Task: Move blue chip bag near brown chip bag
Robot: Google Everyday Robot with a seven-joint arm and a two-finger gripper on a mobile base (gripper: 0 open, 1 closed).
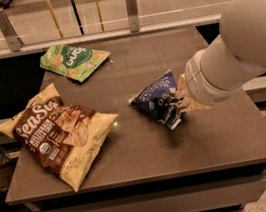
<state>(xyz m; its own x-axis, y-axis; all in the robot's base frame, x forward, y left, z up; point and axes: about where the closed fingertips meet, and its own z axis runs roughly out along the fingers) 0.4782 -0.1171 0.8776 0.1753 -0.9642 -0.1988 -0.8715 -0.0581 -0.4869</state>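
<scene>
The pincer [175,105] is clenched on the right edge of the blue chip bag [154,98]. This bag is to the right of the brown chip bag [59,133] and apart from it, with a strip of bare desk [145,151] between the 2. The blue chip bag is crumpled and tilted, its gripped end toward the white arm [226,57]. The brown chip bag lies flat. A green bag [75,61] lies behind the brown chip bag, not touching it.

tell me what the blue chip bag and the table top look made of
The blue chip bag, held at its right edge by the gripper: likely foil-type plastic film, glossy, crumpled with sharp creases. The table: smooth dark brown top, perhaps laminate or stone, faintly reflective.
</scene>
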